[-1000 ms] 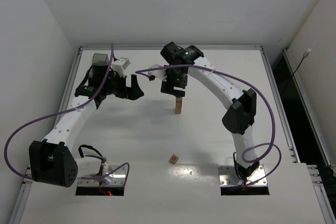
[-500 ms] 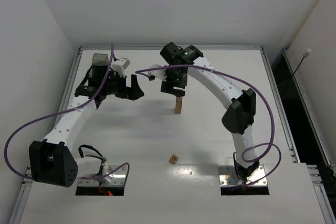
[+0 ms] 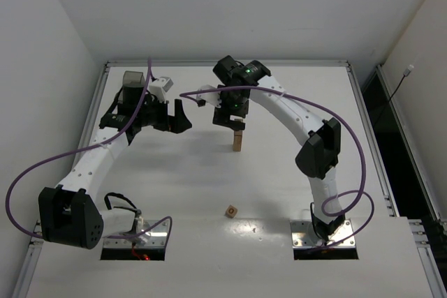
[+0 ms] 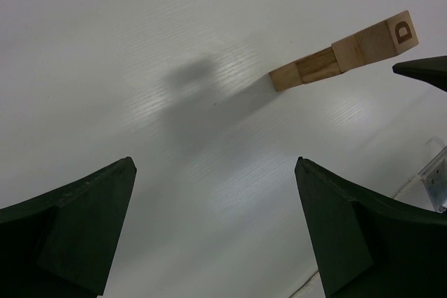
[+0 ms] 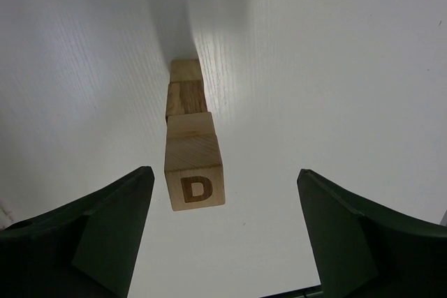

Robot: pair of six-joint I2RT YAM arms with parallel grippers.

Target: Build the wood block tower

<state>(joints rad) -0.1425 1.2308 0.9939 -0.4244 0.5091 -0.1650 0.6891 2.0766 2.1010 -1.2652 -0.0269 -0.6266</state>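
The tower [image 3: 238,140] is a narrow column of tan wood blocks standing mid-table. Its top face carries a dark "D" [image 5: 196,189]. It also shows in the left wrist view [image 4: 346,52], at the upper right. My right gripper [image 3: 231,121] hangs just above the tower top, open and empty, its fingers [image 5: 105,232] spread wide either side of the top block without touching it. My left gripper [image 3: 176,118] is open and empty to the left of the tower, over bare table. A single loose wood block [image 3: 230,211] with a ring mark lies near the front.
The white table [image 3: 174,186] has a raised metal rim along its edges. Purple cables loop from both arms. The arm bases sit at the near edge, with a small speck [image 3: 254,227] on the table by the right base.
The right gripper has opened slightly wider above the tower. The left arm, the tower and the loose block have not moved.
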